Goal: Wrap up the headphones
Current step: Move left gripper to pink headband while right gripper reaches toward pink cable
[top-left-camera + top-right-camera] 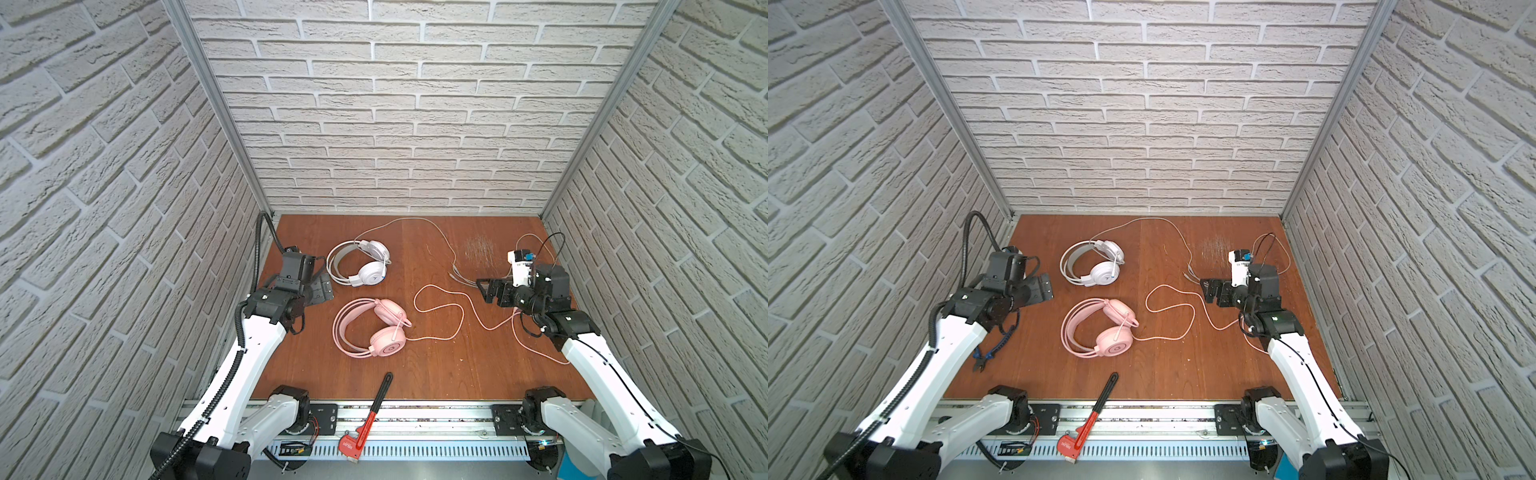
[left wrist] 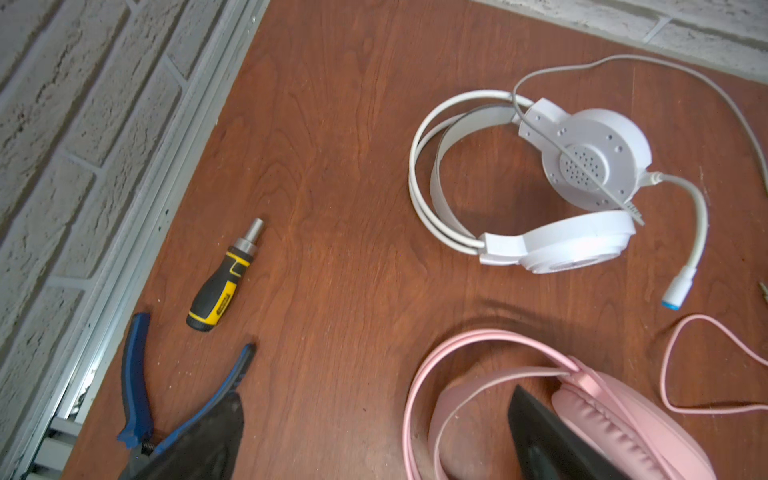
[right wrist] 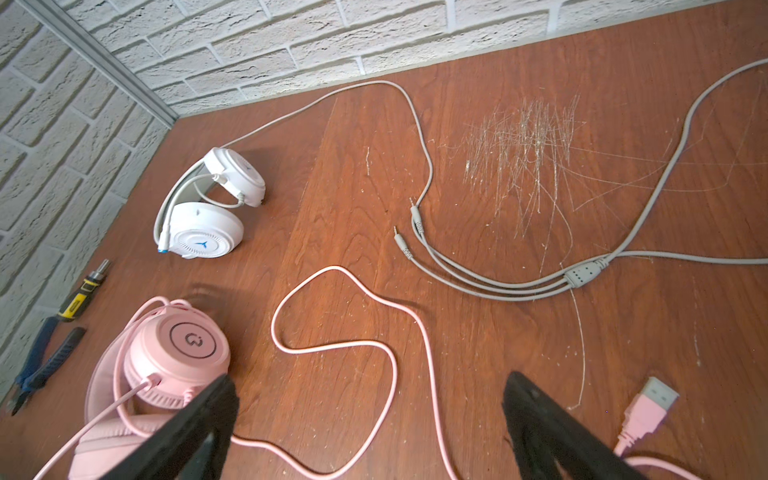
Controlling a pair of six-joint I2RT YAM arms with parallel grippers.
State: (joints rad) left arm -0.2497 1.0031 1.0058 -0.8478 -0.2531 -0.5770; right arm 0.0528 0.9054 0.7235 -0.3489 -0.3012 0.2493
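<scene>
The pink headphones (image 1: 372, 328) lie on the wooden table at mid-front. Their thin pink cable (image 1: 440, 307) snakes right to a USB plug (image 3: 648, 403). The white headphones (image 1: 363, 264) lie just behind them. Their grey cable (image 3: 498, 286) loops along the back wall and ends in split plugs. My left gripper (image 1: 321, 287) hovers open to the left of both headsets, holding nothing. In the left wrist view the left gripper (image 2: 376, 399) has one finger overlapping the pink ear pad (image 2: 590, 419). My right gripper (image 1: 484, 289) is open above the pink cable's loops (image 3: 390, 361), empty.
A red-and-black pipe wrench (image 1: 370, 415) lies across the table's front edge. A yellow-handled screwdriver (image 2: 224, 276) and blue pliers (image 2: 137, 374) lie by the left wall, under my left arm. Brick walls close three sides. A scratched patch (image 1: 478, 249) marks the back right.
</scene>
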